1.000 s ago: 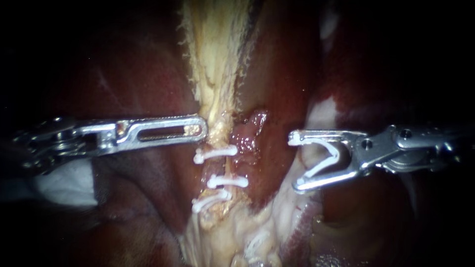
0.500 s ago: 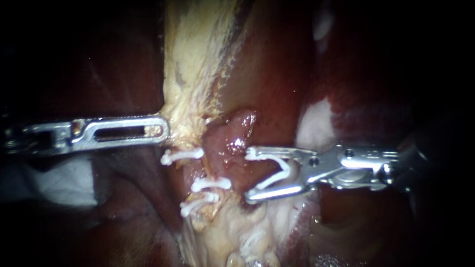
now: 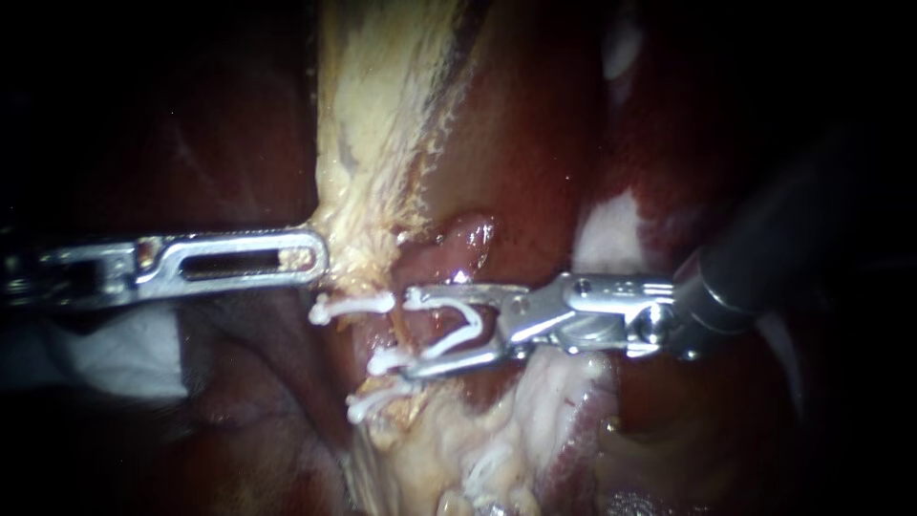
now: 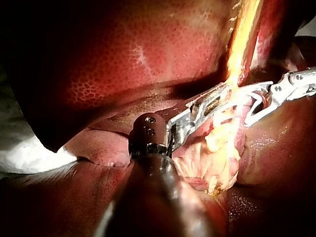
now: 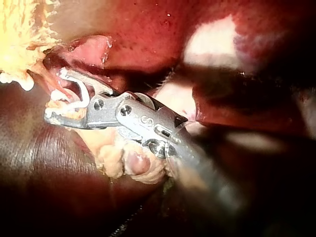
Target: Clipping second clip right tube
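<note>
Two level instruments meet: our left instrument (image 3: 310, 258) has its jaws closed on the pale yellow tissue strand (image 3: 368, 172), clearest from its wrist view. Our right instrument (image 3: 415, 332) has wide jaws carrying an open white V-shaped clip (image 3: 468, 320) just short of the reddish tube (image 3: 437, 327).

The liver (image 3: 535, 143) is dark red-brown; in the left wrist view it shows a fine honeycomb mottling, paler red on darker, and one whitish patch (image 3: 607, 229) lies on it. The strip (image 3: 373, 115) of tissue is cream to yellow, streaked lengthwise. The clips (image 3: 353, 306) are white, as is the clip (image 3: 470, 323) in the right instrument (image 3: 420, 332). That and the left instrument (image 3: 310, 258) are bright silver; the right shaft (image 3: 764, 248) is black. The cloth (image 3: 115, 354) is white
</note>
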Controlling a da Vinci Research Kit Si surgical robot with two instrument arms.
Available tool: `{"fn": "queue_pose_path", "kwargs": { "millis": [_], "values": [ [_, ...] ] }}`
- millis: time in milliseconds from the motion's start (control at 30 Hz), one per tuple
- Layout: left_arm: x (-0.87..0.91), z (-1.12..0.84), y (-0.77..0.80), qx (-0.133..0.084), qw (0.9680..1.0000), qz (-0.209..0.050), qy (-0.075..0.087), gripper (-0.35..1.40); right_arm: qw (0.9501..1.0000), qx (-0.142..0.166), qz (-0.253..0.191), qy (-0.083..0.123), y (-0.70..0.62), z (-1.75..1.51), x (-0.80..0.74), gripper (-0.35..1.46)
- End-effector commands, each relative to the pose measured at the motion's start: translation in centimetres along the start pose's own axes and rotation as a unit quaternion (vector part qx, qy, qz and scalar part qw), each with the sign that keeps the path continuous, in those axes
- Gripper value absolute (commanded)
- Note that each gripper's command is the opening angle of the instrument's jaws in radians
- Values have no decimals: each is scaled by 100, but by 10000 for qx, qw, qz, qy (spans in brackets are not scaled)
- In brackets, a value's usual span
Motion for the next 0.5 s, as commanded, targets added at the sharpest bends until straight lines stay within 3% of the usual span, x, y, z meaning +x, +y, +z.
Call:
{"fn": "queue_pose_path", "kwargs": {
  "millis": [33, 267, 500],
  "values": [
    [0, 0, -1, -4, 10000, 1, -1, -35, 10000, 13, 15, 0, 2, 3, -2, 58],
    [1, 0, -2, -7, 10000, 0, -3, -35, 10000, 27, 45, -49, 12, 18, -15, 58],
    [1, 1, -2, -8, 10000, 0, -5, -35, 9999, 84, 67, -58, 15, 20, -17, 58]
  ]
}}
